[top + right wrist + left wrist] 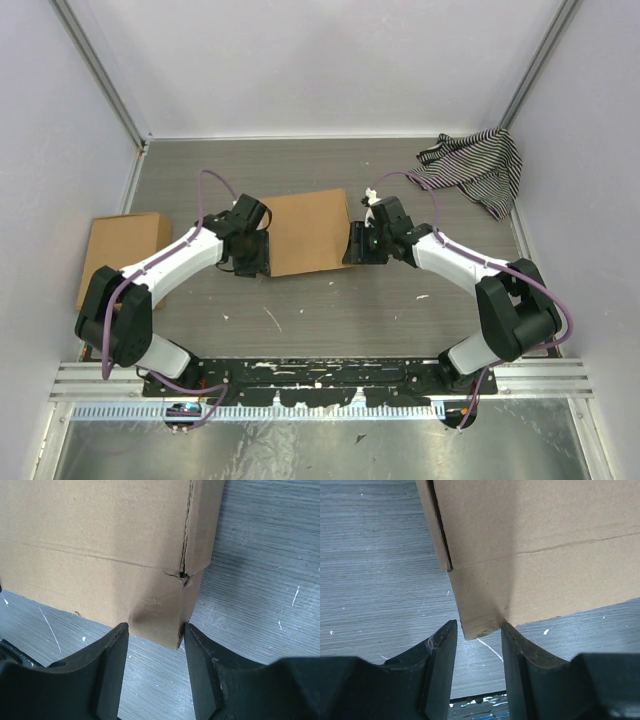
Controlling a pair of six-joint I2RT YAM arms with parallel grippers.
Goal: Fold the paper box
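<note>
**Plain brown cardboard paper box** point(305, 230): lay mid-surface on the grey wood-grain surface point(330, 310), between the two arms.

**Left tool** point(477, 630): fingers parted, straddling the box's near-left corner, not clamped.

**Right tool** point(155, 629): likewise parted, about the near-right corner.

**Step, as judged:** squaring up the side walls late in the fold. The next move called for both tools to press inward evenly.

**Views:** the wrist views showed a side-flap seam and a torn crease at the right corner. Only the top view showed the black-and-white striped cloth point(475, 165) far right and the oblong brown cardboard piece point(120, 250) far left.
</note>
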